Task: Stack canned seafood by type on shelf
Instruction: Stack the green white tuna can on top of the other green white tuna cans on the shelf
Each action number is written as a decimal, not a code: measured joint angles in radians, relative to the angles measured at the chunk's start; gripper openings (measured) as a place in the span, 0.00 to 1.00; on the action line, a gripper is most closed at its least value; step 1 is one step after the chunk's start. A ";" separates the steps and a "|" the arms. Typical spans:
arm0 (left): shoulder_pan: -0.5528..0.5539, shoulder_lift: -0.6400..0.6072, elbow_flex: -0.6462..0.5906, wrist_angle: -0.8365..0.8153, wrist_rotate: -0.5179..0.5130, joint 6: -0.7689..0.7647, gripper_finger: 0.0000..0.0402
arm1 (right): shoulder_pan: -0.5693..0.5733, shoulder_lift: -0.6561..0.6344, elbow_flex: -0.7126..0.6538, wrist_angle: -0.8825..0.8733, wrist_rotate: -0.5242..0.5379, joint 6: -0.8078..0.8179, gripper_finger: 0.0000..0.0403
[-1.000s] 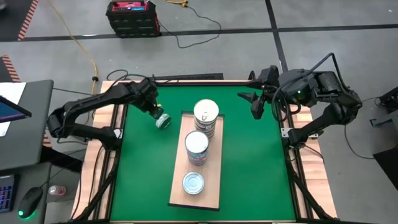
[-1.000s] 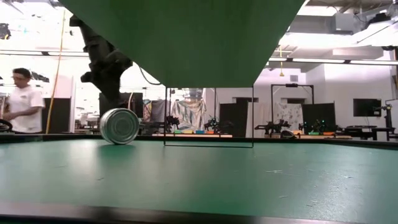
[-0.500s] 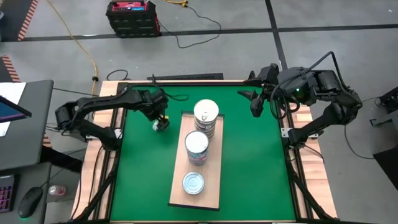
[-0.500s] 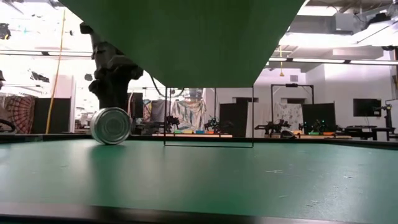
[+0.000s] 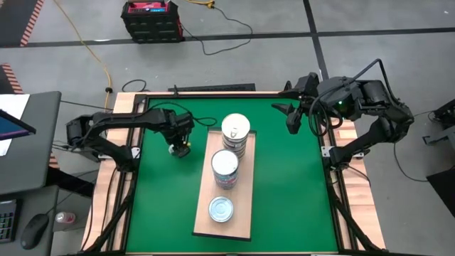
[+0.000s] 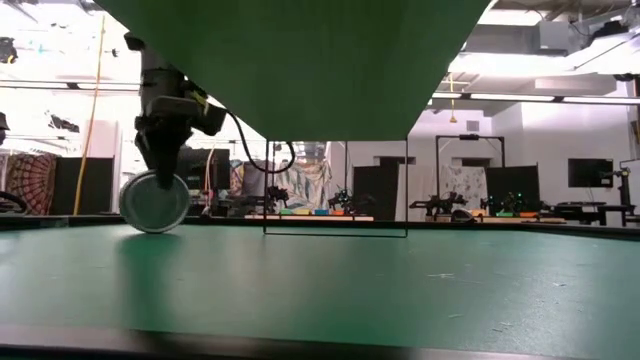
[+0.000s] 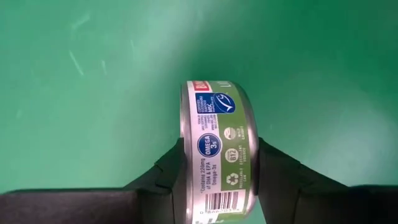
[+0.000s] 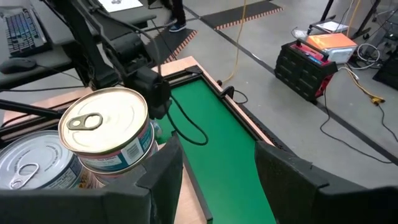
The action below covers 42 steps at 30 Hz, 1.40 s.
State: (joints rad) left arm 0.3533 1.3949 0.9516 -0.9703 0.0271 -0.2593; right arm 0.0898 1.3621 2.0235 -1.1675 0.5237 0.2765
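Note:
My left gripper (image 5: 182,148) hangs over the green mat just left of the shelf (image 5: 245,213) and is closing on a seafood can (image 7: 217,155) with a green label, turned on its edge. The low view shows this can (image 6: 153,202) with one silver face toward the camera. On the pale board stand a tall stack with a gold-topped can (image 5: 235,130) at the far end, a lower silver-topped stack (image 5: 225,168) in the middle, and a single can (image 5: 221,209) at the near end. My right gripper (image 5: 290,119) waits open above the mat's far right part. My left gripper is closing on the can with its two fingers (image 7: 171,174), one at each flat face (image 7: 249,163), so the labelled wall (image 7: 214,134) shows between them. The fingers come from above, pointing down. The can stands on edge below them, its lower rim (image 6: 152,230) on the mat.
The green mat (image 5: 291,185) lies open right of the board and around the left gripper. A wooden table rim (image 5: 128,206) frames it. In the right wrist view the gold-topped stack (image 8: 106,127) and a silver-topped can (image 8: 25,168) sit close to my right gripper's fingers.
My left gripper has tipped from slanting to pointing straight down and has come down over the can, and is only now closing on it. The can now stands on edge below the fingers.

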 joint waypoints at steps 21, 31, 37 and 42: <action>-0.490 -0.526 0.000 -0.020 0.261 -0.034 0.36 | -0.066 0.013 0.000 0.055 -0.003 0.019 0.57; -0.768 -0.594 0.000 0.141 0.236 -0.130 0.34 | -0.067 0.079 0.000 0.072 -0.002 0.164 0.57; -0.874 -0.557 0.000 0.299 0.067 0.021 0.34 | -0.067 0.145 0.000 0.072 -0.001 0.220 0.57; -0.906 -0.486 0.005 0.451 -0.156 0.203 0.34 | -0.064 0.178 0.000 0.056 -0.001 0.264 0.57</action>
State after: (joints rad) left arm -0.5528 0.9094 0.9570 -0.5190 -0.1291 -0.0565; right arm 0.0261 1.5398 2.0232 -1.1112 0.5227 0.5410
